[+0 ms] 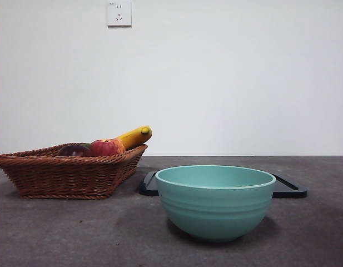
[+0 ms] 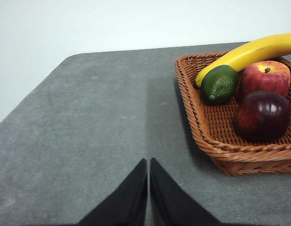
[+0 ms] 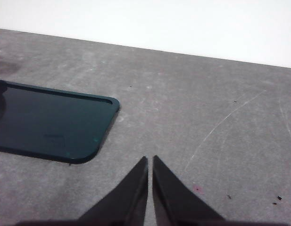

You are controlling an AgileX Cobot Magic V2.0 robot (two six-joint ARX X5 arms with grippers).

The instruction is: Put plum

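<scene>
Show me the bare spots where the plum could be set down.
The bowl looks empty as far as its rim shows, and the dark tray behind it is bare where visible. Open table lies beside the basket. The basket itself is crowded: plum, apple, banana, green fruit.

From the front, the basket's woven rim hides most of the plum, and the bowl covers the middle of the dark tray. The left wrist view crops the banana's tip.

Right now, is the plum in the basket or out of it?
In. The plum lies inside the wicker basket, next to the apple. Neither arm's jaws are near it.
</scene>
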